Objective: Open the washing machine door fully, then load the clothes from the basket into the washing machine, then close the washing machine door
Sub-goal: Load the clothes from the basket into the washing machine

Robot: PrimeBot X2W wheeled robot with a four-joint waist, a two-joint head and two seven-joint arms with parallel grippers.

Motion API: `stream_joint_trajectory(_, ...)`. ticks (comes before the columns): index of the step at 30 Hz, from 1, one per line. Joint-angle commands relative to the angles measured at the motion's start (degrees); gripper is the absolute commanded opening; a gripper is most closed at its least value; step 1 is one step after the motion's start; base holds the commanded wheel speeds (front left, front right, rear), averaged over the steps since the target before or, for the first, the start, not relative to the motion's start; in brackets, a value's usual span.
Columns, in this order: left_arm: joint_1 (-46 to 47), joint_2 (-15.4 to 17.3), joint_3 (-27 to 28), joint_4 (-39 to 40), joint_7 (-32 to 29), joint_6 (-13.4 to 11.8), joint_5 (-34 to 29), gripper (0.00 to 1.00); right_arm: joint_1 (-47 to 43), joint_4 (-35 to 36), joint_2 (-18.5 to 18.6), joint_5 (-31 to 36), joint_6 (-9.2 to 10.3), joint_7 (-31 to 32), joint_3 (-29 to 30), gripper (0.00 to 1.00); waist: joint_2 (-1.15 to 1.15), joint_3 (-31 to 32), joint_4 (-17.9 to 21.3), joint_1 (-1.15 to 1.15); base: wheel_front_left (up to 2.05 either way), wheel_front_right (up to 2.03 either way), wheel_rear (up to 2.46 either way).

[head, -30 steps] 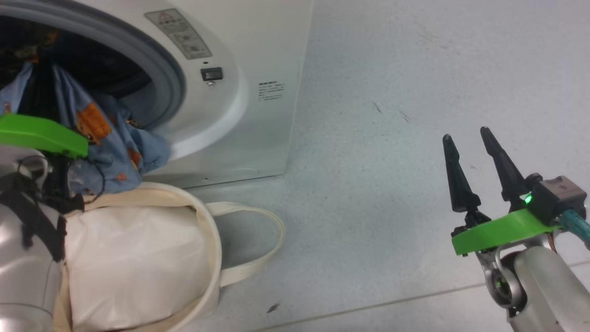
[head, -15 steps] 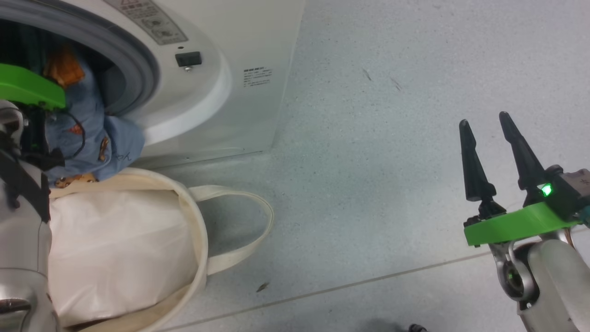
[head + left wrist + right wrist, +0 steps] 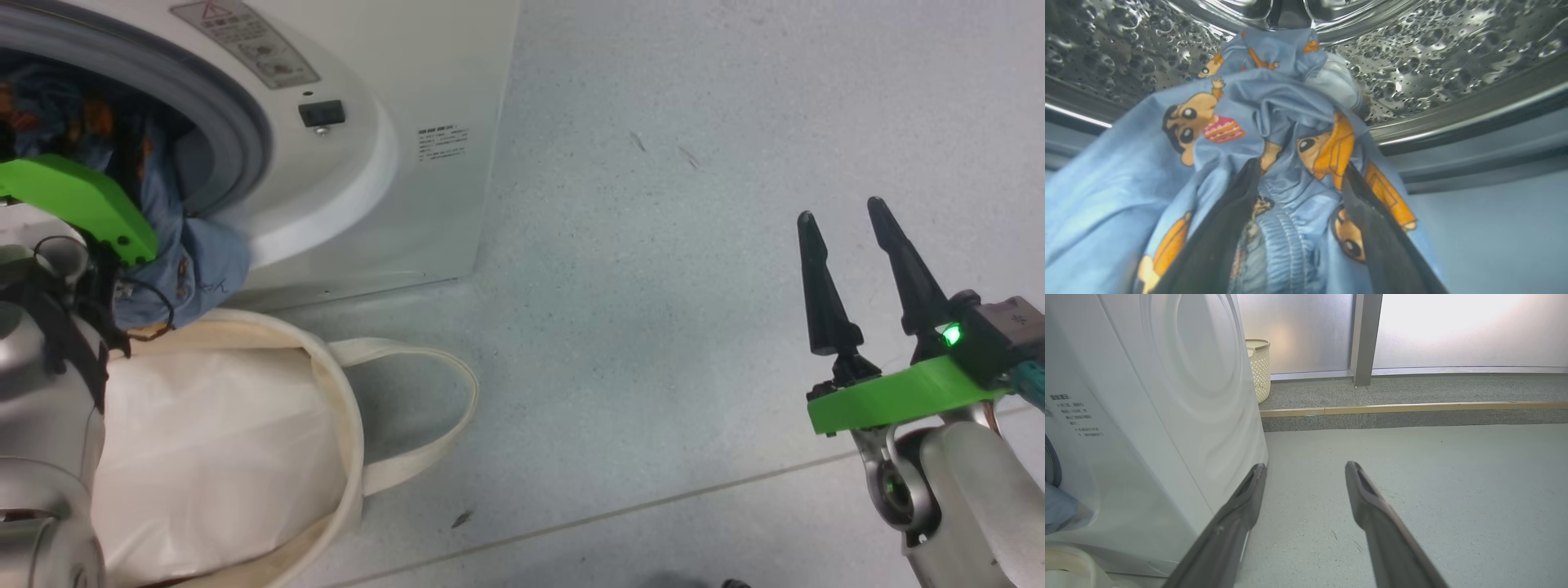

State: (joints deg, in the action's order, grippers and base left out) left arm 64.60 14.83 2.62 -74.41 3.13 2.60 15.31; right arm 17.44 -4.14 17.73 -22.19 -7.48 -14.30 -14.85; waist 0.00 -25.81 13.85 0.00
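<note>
Floor: pale grey speckled floor [image 3: 653, 245], crossed by a thin seam, runs from the robot up to the machine.
Right arm: the right gripper [image 3: 841, 211] sits on a green plate over bare floor, well apart from everything else. Its two long dark fingers stand apart with nothing between them.
Tub: the small round cream canvas basket [image 3: 353, 441] stands on the floor just in front of the machine. One long looped cloth handle [image 3: 457, 400] lies out on the floor at its right.
Filling: a plain white pillow-like cushion [image 3: 220, 457] fills the basket.
Left arm: the left gripper [image 3: 1301, 167] reaches over the basket into the machine's mouth. Its fingers are spread wide, with blue cloth bunched loosely between and around them.
Laundry: the clothes [image 3: 208, 261], soft blue fabric printed with cartoon children in orange, lie heaped mostly inside the drum. One fold hangs out over the lower lip, just above the basket's rim.
Machine: the big white front-loading washing machine [image 3: 424, 82] has a grey rubber ring [image 3: 245, 139] around its mouth.
Inside: the perforated steel drum [image 3: 1453, 61] curves behind the cloth.
Background: beyond the machine stand a cream perforated plastic hamper [image 3: 1259, 367], a raised step, and a frosted glass wall [image 3: 1453, 330].
</note>
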Motion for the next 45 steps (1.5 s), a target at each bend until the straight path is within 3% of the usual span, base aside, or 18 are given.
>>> stream_joint_trajectory(1, 1.1, 2.2, 0.7, 1.0, 0.7, 0.2, 0.6, 1.00, 0.5, 1.3, 0.3, 0.0, -0.01, -0.7, -0.9, 1.00, 0.00, 0.5, -0.3, 0.00, 0.00, 0.00, 0.00)
stream_joint_trajectory(8, -1.9, -0.1, 3.0, 2.4, 11.1, 2.6, 3.8, 1.00, 0.8, 0.2, -1.2, -0.9, -0.01, -0.7, -1.2, 1.00, 0.00, 3.3, -2.7, 0.00, 0.00, 0.00, 0.00)
stream_joint_trajectory(21, -19.9, -3.3, 4.0, 20.3, 11.9, 4.8, 2.8, 1.00, 0.5, -2.6, -4.4, -2.3, -0.01, -0.7, -2.7, 1.00, 0.00, 11.4, -8.6, 0.00, 0.00, 0.00, 0.00)
stream_joint_trajectory(27, -27.7, -5.7, 0.6, 27.6, 11.9, 4.9, 4.1, 1.00, -1.0, -3.4, -4.3, -2.5, -0.01, -0.7, -2.7, 1.00, 0.00, 15.3, -11.9, 0.00, 0.00, 0.00, 0.00)
stream_joint_trajectory(33, -36.2, -4.5, -2.6, 34.9, 11.9, 4.9, 4.9, 1.00, -2.7, -2.9, -4.1, -2.4, -0.01, -0.7, -3.1, 1.00, 0.00, 19.0, -14.3, 0.00, 0.00, 0.00, 0.00)
stream_joint_trajectory(45, -48.9, -1.7, -0.5, 48.0, 11.9, 4.9, 5.7, 1.00, -5.7, -1.0, -3.6, -2.0, -0.01, -0.7, -3.0, 1.00, 0.00, 21.8, -14.6, 0.00, 0.00, 0.00, 0.00)
